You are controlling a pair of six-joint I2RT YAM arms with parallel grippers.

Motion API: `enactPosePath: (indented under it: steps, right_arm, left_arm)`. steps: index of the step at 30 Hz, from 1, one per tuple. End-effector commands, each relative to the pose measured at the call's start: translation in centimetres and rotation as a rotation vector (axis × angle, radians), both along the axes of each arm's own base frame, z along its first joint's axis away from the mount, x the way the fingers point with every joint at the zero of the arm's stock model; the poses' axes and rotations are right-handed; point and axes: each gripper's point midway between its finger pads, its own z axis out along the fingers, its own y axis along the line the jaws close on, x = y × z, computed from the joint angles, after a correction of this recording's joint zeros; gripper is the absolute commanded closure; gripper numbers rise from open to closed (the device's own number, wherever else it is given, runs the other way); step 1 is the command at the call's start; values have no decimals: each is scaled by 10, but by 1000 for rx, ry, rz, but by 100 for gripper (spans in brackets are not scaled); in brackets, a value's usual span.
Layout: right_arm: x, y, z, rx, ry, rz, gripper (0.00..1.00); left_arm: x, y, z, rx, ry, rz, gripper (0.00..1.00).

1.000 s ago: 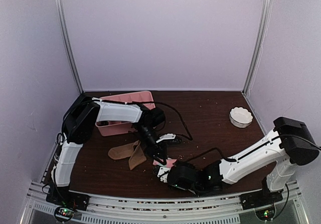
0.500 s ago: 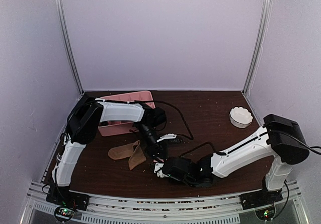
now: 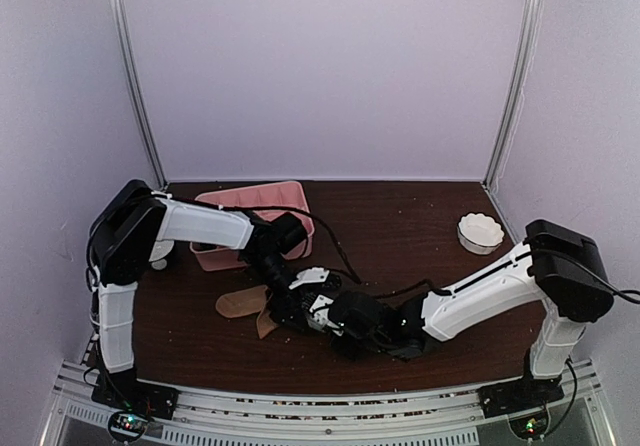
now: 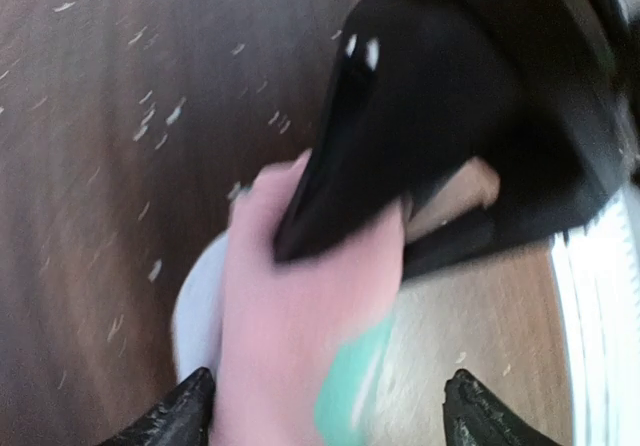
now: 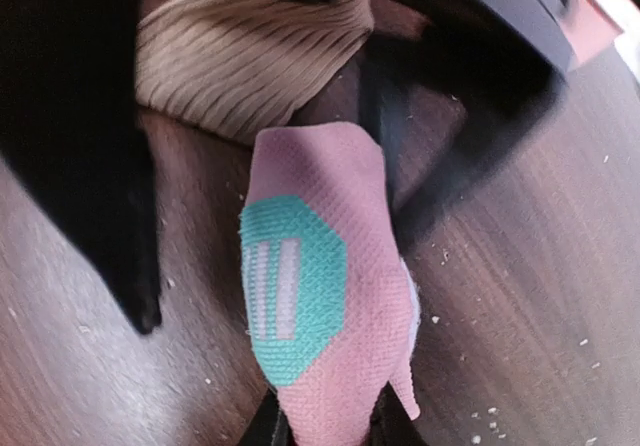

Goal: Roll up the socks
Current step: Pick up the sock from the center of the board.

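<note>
A pink sock [image 5: 335, 306] with a mint-green and white patch lies on the dark table, and my right gripper [image 5: 330, 434] is shut on its near end. In the left wrist view the same pink sock [image 4: 290, 346] lies between the wide-apart fingertips of my open left gripper [image 4: 330, 418], with the black right gripper pressing on it from above. The tan socks [image 5: 240, 66] lie just to the left, also visible from above as tan socks [image 3: 240, 303]. From above, the left gripper [image 3: 292, 304] and right gripper [image 3: 318, 318] meet at the table's front centre and hide the pink sock.
A pink divided tray [image 3: 232, 203] stands at the back left behind the left arm. A white scalloped bowl [image 3: 480, 233] sits at the right. Pale crumbs are scattered on the dark tabletop [image 3: 400, 226]. A black cable trails between the arms.
My left gripper has opened, letting go of the pink sock, and shifted left and nearer. My right gripper has moved back and closed on the sock.
</note>
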Motion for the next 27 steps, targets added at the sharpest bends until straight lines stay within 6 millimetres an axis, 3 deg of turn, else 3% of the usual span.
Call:
enactPosePath:
  steps: [1,4,5,6,14,21,24,26,27]
  right_arm:
    - [-62,-57,-88,-136,393,-59,100]
    - [-70,-61,-100,-120,451,-90,100]
    - [-72,-63,-105,-123,465,-97,100]
    - [-75,-64,-108,-122,480,-102,100]
    - [-87,-66,-120,-51,574,-161,100]
    - [-95,-57,-114,80,685,-161,100]
    - [-96,-50,-108,120,715,-142,100]
    - [-96,-46,-101,168,737,-131,100]
    - [-96,-43,-95,203,749,-121,100]
  left_arm:
    - [24,17,11,-23,-169,70,21]
    - [15,21,24,-116,-236,33,17]
    - [9,25,22,-133,-250,28,3]
    - [9,24,26,-156,-279,26,2]
    - [-10,28,36,-241,-348,-55,2]
    - [-25,22,19,-207,-513,-204,5]
    - [-16,16,23,-223,-578,-179,16]
    - [-13,14,29,-247,-616,-166,39]
    - [-11,13,34,-259,-635,-162,46]
